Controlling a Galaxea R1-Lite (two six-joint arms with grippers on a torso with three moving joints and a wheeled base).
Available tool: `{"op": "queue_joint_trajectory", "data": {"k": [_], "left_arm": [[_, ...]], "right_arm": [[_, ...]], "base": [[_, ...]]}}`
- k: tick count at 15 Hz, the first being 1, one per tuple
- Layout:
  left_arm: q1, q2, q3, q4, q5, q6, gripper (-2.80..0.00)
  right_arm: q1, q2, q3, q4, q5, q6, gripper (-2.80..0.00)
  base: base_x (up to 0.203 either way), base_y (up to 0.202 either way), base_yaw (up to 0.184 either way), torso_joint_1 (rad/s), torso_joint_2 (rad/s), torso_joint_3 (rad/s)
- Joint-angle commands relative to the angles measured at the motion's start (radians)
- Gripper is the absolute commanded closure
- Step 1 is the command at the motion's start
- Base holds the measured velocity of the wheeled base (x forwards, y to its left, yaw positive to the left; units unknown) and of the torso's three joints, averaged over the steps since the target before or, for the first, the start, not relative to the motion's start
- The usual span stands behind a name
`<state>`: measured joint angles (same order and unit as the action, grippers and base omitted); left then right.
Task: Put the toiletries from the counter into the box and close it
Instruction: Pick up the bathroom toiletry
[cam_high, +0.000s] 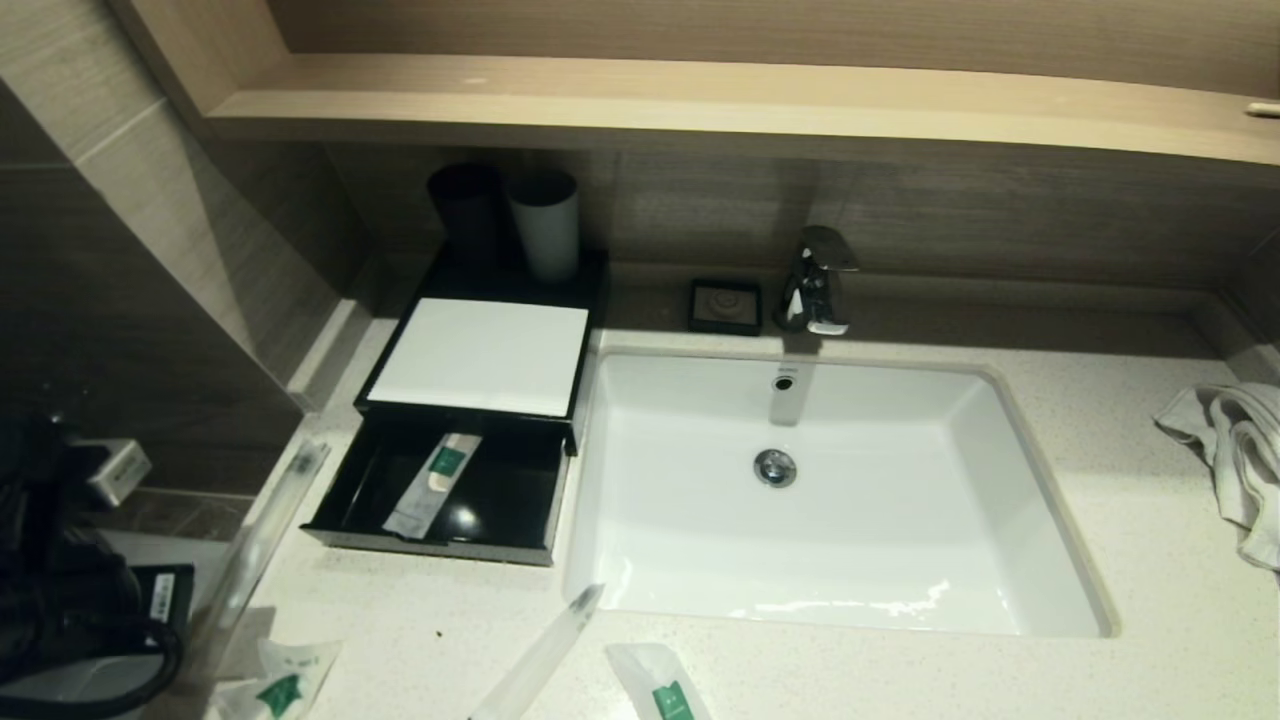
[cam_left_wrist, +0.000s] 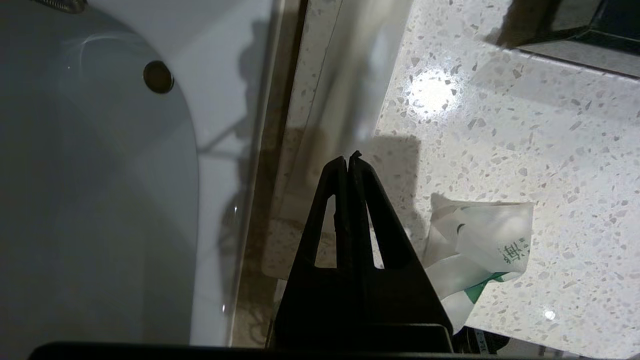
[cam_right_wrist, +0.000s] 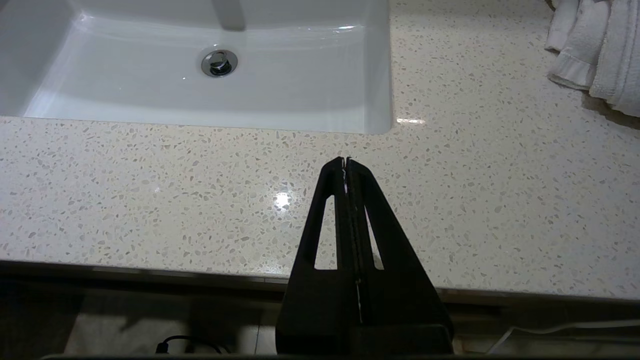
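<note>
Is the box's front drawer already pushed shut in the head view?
No, the drawer stands pulled out below the box, with one sachet lying inside.

The counter (cam_high: 1100, 480) looks like pale stone with tiny specks, smooth and shiny. The sink (cam_high: 1010, 520) is glossy white (light bounces off it). The tap (cam_high: 820, 280) is shiny metal. The shelf (cam_high: 700, 95) is light matt wood. The towel (cam_high: 1235, 450) is soft white cloth. The sachets (cam_left_wrist: 480, 250) are crinkly clear plastic. The box (cam_high: 345, 480) is shiny black.

Green-labelled sachet (cam_left_wrist: 492, 240) with printed Chinese characters, too small to read
</note>
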<state>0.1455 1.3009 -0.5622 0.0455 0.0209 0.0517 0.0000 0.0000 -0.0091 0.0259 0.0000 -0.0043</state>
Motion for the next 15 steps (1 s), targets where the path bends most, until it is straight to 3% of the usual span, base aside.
{"op": "queue_joint_trajectory", "data": {"k": [1,5,9,12,13,15], "left_arm": [[0.016,0.007,0.008,0.001,-0.016,0.004,0.00],[0.020,-0.005,0.047,-0.001,-0.088,0.049,0.00],[0.022,0.007,0.045,-0.021,-0.098,0.051,0.00],[0.074,0.027,0.045,-0.027,-0.099,0.086,0.00],[0.093,0.036,0.045,-0.028,-0.103,0.098,-2.80],[0.143,0.046,0.046,-0.027,-0.146,0.125,-2.80]], "right_arm": [[0.000,0.000,0.000,0.000,0.000,0.000,0.00],[0.000,0.000,0.000,0.000,0.002,0.000,0.00],[0.000,0.000,0.000,0.000,0.001,0.000,0.00],[0.000,0.000,0.000,0.000,0.002,0.000,0.00],[0.000,0.000,0.000,0.000,0.002,0.000,0.00],[0.000,0.000,0.000,0.000,0.002,0.000,0.00]], "base": [[0.000,0.000,0.000,0.000,0.00,0.000],[0.000,0.000,0.000,0.000,0.00,0.000],[0.000,0.000,0.000,0.000,0.00,0.000],[0.000,0.000,0.000,0.000,0.00,0.000],[0.000,0.000,0.000,0.000,0.00,0.000],[0.000,0.000,0.000,0.000,0.00,0.000]]}}
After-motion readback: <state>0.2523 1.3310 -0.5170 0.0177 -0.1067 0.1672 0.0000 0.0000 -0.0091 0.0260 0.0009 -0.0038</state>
